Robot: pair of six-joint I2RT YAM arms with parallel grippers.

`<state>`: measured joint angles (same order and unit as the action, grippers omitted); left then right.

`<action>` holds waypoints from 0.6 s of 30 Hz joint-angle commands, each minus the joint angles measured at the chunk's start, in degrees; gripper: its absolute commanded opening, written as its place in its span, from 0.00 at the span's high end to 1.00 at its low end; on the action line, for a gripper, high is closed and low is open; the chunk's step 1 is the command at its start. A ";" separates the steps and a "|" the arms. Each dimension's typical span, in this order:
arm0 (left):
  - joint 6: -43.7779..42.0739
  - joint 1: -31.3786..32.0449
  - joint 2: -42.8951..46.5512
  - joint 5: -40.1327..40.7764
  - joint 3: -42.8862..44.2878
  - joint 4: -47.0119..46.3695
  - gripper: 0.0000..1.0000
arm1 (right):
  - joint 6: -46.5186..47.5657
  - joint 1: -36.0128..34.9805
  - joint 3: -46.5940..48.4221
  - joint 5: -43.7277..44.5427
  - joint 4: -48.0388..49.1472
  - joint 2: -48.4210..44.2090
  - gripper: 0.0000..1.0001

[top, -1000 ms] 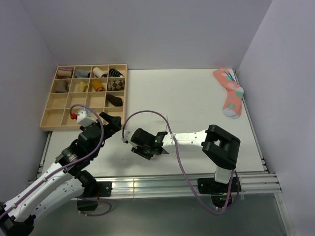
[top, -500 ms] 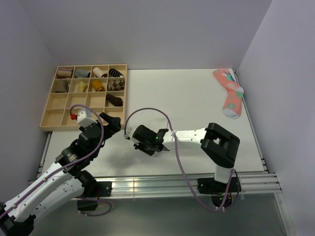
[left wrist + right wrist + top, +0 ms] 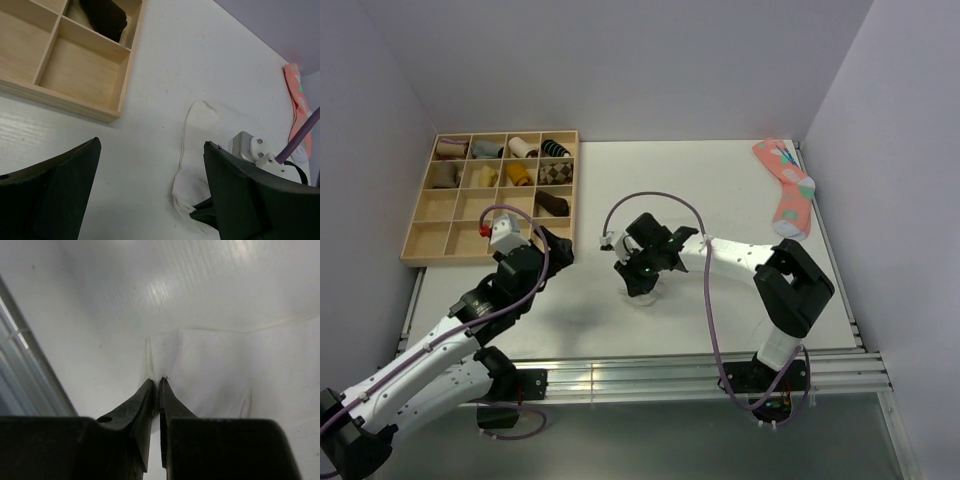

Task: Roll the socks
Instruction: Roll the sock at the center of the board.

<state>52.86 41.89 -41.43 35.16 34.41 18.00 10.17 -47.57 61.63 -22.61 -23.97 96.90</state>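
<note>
A white sock (image 3: 215,365) lies flat on the white table and is hard to tell from it; its creased end shows in the left wrist view (image 3: 192,192) and faintly in the top view (image 3: 647,297). My right gripper (image 3: 159,382) is shut on a pinched fold at the sock's edge, near the table's middle (image 3: 642,282). My left gripper (image 3: 152,144) is open and empty, just left of the sock (image 3: 558,250). A pink patterned sock (image 3: 786,188) lies flat at the far right edge.
A wooden compartment tray (image 3: 425,225) with several rolled socks stands at the far left; its near compartments (image 3: 75,75) hold nothing. The right arm's purple cable (image 3: 660,200) loops above the sock. The grey side wall runs along the right.
My right gripper has moved a little up and away from the front edge, with the arm swung round. My left gripper has come down a little.
</note>
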 commanded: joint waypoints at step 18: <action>-16.47 6.36 -19.12 -15.38 -10.24 -40.91 0.41 | 11.44 15.58 10.97 -28.98 -25.42 18.14 0.93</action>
<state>40.84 46.87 -58.52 22.98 25.89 -12.21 18.79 -33.30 70.43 -47.66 -43.94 114.32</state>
